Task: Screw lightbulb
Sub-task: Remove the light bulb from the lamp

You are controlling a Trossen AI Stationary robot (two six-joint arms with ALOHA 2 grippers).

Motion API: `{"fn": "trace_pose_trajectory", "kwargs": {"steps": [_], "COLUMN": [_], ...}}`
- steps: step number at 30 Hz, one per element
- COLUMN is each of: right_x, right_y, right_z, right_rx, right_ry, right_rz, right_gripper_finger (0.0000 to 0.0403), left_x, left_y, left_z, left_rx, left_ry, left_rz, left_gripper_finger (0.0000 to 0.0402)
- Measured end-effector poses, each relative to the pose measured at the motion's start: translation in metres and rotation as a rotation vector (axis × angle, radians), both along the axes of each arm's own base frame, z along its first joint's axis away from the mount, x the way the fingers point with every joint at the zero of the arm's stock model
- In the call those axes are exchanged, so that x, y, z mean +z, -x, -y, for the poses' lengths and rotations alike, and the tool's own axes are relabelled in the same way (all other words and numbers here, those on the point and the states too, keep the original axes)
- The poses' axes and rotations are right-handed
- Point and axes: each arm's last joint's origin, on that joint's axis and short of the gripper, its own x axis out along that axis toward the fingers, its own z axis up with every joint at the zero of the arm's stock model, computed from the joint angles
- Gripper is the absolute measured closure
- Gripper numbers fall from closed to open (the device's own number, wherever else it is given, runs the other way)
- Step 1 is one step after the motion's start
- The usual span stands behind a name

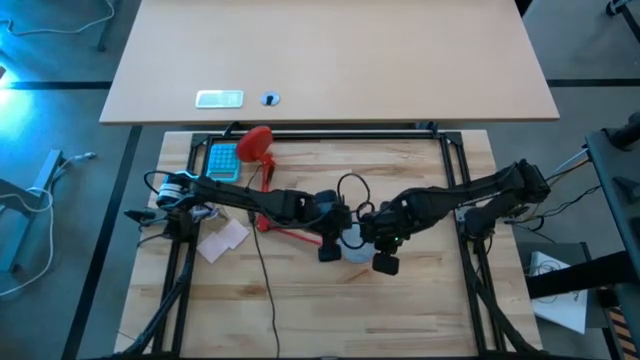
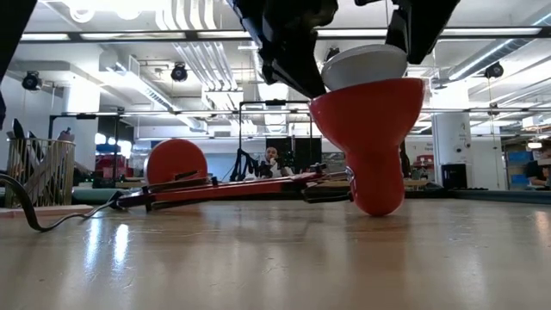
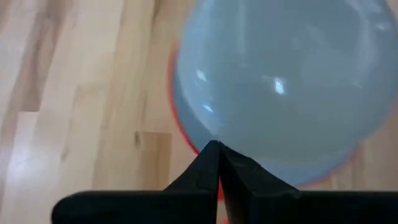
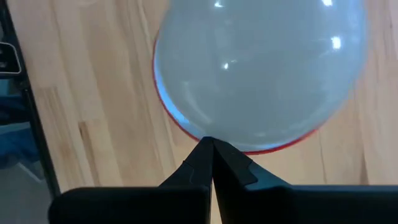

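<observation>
Red lamp shade stands mid-table, mouth up; a white dome fills it, its base hidden. Left gripper and right gripper both clenched, grasping nothing, at the shade's rim.

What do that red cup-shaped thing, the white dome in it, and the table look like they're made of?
Red shade: likely smooth plastic or painted metal, with an even glossy sheen. Bulb: frosted white glass or plastic; small highlights show on a milky, rounded surface. Table: wood, with visible joined planks and grain, and a satin finish that reflects the shade in the low view.
</observation>
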Motion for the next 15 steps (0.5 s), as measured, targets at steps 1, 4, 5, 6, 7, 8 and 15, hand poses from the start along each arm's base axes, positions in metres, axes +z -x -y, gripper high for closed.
{"fn": "trace_pose_trajectory", "kwargs": {"steps": [1, 4, 5, 6, 7, 8, 15], "right_x": [0.000, 0.000, 0.000, -0.001, -0.001, -0.001, -0.002], "right_y": [0.000, 0.000, 0.001, 0.001, 0.001, 0.002, 0.004], "right_z": [0.000, 0.001, 0.002, 0.003, 0.004, 0.004, 0.007], "right_rx": [-0.001, 0.000, 0.004, 0.005, 0.005, 0.003, 0.010], "right_ry": [0.000, 0.019, 0.028, 0.037, 0.046, 0.056, 0.110], "right_rz": [0.003, 0.000, -0.008, -0.011, -0.013, -0.014, -0.031], "right_gripper_finger": [0.0403, 0.0403, 0.0403, 0.0403, 0.0403, 0.0403, 0.0403], "left_x": [0.001, 0.001, 0.001, 0.001, 0.001, 0.001, 0.003], "left_y": [-0.001, -0.001, 0.000, 0.000, 0.001, 0.001, 0.007], "left_z": [-0.001, 0.001, 0.004, 0.007, 0.010, 0.014, 0.038], "left_rx": [0.003, -0.009, -0.018, -0.027, -0.037, -0.047, -0.117], "left_ry": [-0.001, -0.009, -0.011, -0.010, -0.007, -0.003, 0.024], "left_rz": [0.010, 0.016, 0.014, 0.011, 0.010, 0.009, 0.003], "left_gripper_finger": [0.0400, 0.0400, 0.0400, 0.0400, 0.0400, 0.0400, 0.0400]}}
